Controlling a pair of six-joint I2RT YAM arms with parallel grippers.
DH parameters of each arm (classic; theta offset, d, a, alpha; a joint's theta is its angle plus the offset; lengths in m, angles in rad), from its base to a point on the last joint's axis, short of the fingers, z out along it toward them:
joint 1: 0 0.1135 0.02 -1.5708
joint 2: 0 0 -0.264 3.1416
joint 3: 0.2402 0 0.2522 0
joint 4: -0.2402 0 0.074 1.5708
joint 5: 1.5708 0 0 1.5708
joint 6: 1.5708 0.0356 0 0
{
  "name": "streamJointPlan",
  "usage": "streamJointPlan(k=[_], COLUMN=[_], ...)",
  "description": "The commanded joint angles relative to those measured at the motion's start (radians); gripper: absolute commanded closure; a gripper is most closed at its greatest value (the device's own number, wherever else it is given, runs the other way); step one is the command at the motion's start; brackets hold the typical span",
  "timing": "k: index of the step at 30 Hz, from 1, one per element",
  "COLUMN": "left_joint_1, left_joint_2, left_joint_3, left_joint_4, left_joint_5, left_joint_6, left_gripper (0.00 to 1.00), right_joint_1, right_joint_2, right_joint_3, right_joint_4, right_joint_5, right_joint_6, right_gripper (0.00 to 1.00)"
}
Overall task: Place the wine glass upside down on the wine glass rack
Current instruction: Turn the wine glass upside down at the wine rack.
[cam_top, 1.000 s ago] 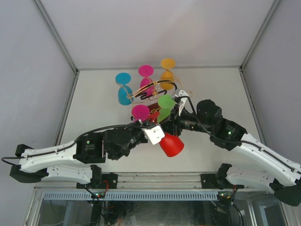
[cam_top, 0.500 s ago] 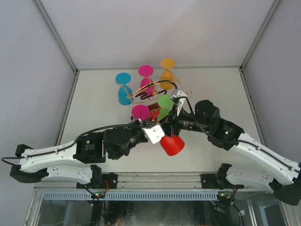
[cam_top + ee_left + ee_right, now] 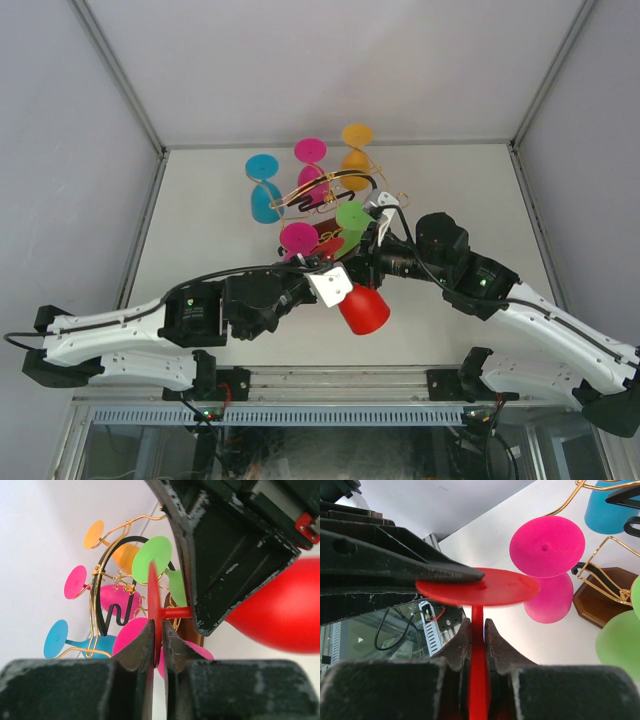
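- Red wine glass [image 3: 363, 308] is off the rack, held in the air by both arms just on the near side of it, above the tabletop [image 3: 205, 225].
- It is tipped over on its side: bowl toward the arm bases, flat foot [image 3: 480, 587] toward the rack.
- Left gripper [image 3: 156, 630]: jaws almost fully closed, pinching the thin edge of the red foot. Seen edge-on in the left wrist view.
- Right gripper [image 3: 477, 635]: jaws closed on the red stem, right below the foot.
- The two grippers sit very close together, nearly touching around the foot and stem; in the top view they meet from left and right.
- Rack [image 3: 330, 192]: gold wire with a black curved band, standing mid-tabletop on a dark brown wooden base [image 3: 595, 605].
- Five other glasses hang on the rack foot-up: a green glass [image 3: 352, 215] and a pink glass [image 3: 298, 238] on the near side.
- A blue glass [image 3: 262, 167], a second pink glass [image 3: 310, 150] and an orange glass [image 3: 357, 133] hang on the far side.
- The red foot is near the green and near pink glasses; cannot tell if it touches the wire.
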Motion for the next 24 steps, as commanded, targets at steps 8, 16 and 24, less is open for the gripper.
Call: streamJointPlan(k=[8,16,24], left_joint_1=[-0.004,-0.004,0.002], left_joint_2=[-0.012,-0.057,-0.157], left_joint_3=[0.066,0.085,0.018], left_joint_4=[0.099,0.058,0.108], left_joint_5=[-0.007,0.034,-0.019], left_joint_6=[-0.026,-0.119,-0.19], left_gripper=[0.48,0.3,0.15], right_joint_1=[0.004,-0.025,-0.121], right_joint_2=[-0.052,-0.163,-0.304], right_joint_3=[0.02,-0.023,-0.152], right_joint_4=[0.047,0.054,0.155], right_joint_5=[0.114,0.287,0.389], right_joint_6=[0.014,-0.006,-0.023], right_gripper=[1.0,1.0,1.0])
